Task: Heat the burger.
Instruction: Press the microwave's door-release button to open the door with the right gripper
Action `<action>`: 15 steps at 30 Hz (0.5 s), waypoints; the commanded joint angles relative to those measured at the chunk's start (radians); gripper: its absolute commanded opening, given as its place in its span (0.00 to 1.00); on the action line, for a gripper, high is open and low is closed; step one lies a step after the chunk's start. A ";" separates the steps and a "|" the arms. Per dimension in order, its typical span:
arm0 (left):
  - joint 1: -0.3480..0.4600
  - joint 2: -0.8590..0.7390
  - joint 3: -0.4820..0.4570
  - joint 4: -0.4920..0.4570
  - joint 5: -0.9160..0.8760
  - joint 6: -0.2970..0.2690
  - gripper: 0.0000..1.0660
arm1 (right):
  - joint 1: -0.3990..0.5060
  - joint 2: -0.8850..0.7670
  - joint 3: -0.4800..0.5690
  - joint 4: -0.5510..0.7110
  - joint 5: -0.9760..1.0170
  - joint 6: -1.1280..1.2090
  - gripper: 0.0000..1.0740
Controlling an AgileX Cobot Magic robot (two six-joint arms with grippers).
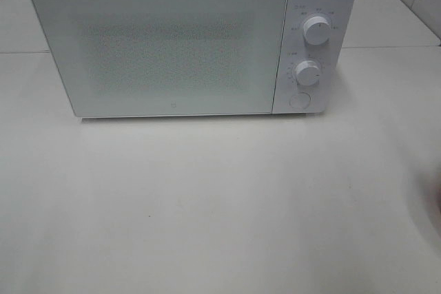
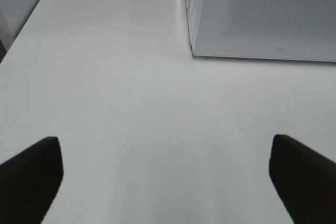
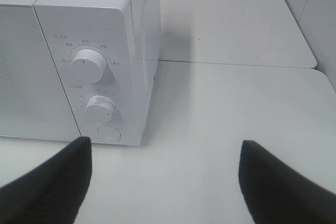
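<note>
Burger is not showing in any view, so I cannot say where it is. It might be off-frame or behind the closed door; the door panel is not letting anything inside show. The microwave (image 1: 172, 46) is sitting at the back of the white table (image 1: 220, 204) with its door (image 1: 162, 49) fully shut. The upper knob (image 1: 316, 30), lower knob (image 1: 307, 72) and round button (image 1: 298, 100) are lining up down the control strip on the right side, and nothing is touching them. The left gripper (image 2: 164, 142) is hanging over bare table out in front of the microwave's left corner, jaws spread wide and gripping nothing. The right gripper (image 3: 165, 144) is facing the control panel from a little way off, jaws also wide and gripping nothing. Neither gripper is appearing in the high view. A faint pinkish smear is sitting at the right edge of the high view, too small to identify. On progress, nothing in the pictures is marking any step as done, so I'm reading this as the very start. That is likely, not certain, since the door is hiding the inside. If so, what is left is opening the door, loading the burger, closing the door and turning a knob.
</note>
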 commanded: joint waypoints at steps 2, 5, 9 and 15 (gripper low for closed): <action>0.003 -0.012 0.002 -0.010 0.004 0.000 0.94 | -0.003 0.066 -0.004 -0.002 -0.091 0.019 0.71; 0.003 -0.012 0.002 -0.010 0.004 0.000 0.94 | -0.003 0.112 -0.004 -0.002 -0.131 0.027 0.71; 0.003 -0.012 0.002 -0.010 0.004 0.000 0.94 | -0.003 0.176 -0.004 -0.002 -0.187 0.067 0.71; 0.003 -0.012 0.002 -0.010 0.004 0.000 0.94 | -0.003 0.276 -0.003 -0.005 -0.279 0.236 0.71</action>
